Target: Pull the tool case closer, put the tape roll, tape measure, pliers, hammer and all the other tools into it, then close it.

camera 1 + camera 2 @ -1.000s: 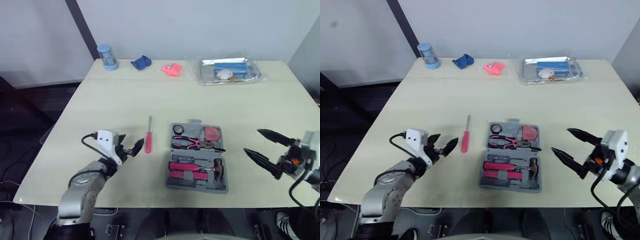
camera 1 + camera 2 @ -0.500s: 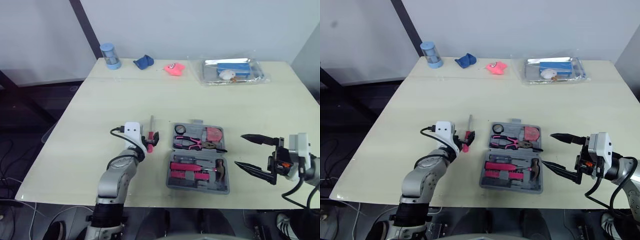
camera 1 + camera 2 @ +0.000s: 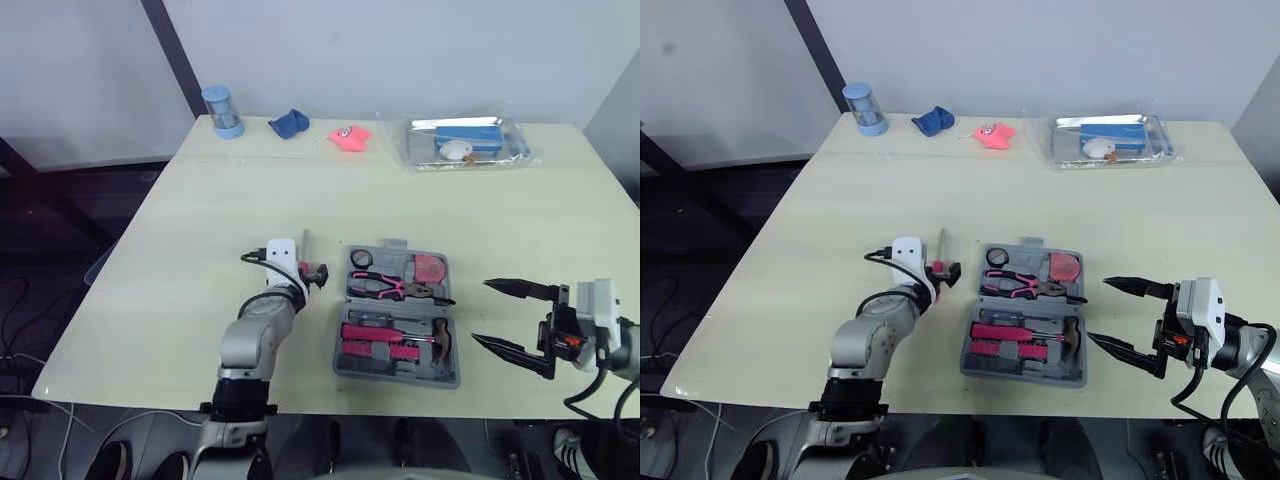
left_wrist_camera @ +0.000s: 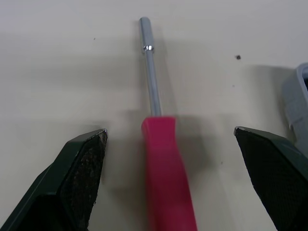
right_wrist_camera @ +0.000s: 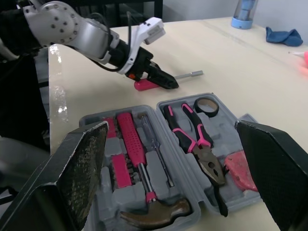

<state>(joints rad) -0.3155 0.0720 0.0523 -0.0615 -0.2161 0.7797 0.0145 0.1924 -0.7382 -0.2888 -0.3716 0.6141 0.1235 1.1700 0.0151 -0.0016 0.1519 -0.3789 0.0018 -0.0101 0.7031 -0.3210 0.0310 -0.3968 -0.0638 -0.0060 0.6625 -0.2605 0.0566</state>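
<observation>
One pink-handled screwdriver [image 4: 168, 183] is seen lying on the table [image 3: 200, 200] just left of the open tool case [image 3: 395, 373], bracketed by the left gripper [image 4: 171, 132], whose jaws are spread wide to either side of the handle without touching it. Inside the case, one tape roll [image 5: 205, 105], one pair of pliers [image 5: 195, 144], one tape measure [image 5: 243, 171] and one hammer [image 5: 137, 159] are counted. Right of the case, the right gripper [image 3: 481, 312] is held wide open and empty.

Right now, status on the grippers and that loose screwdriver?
Left gripper open, straddling screwdriver handle, not closed on it. Right gripper open, beside open tool case. Nothing between screwdriver and case.
</observation>
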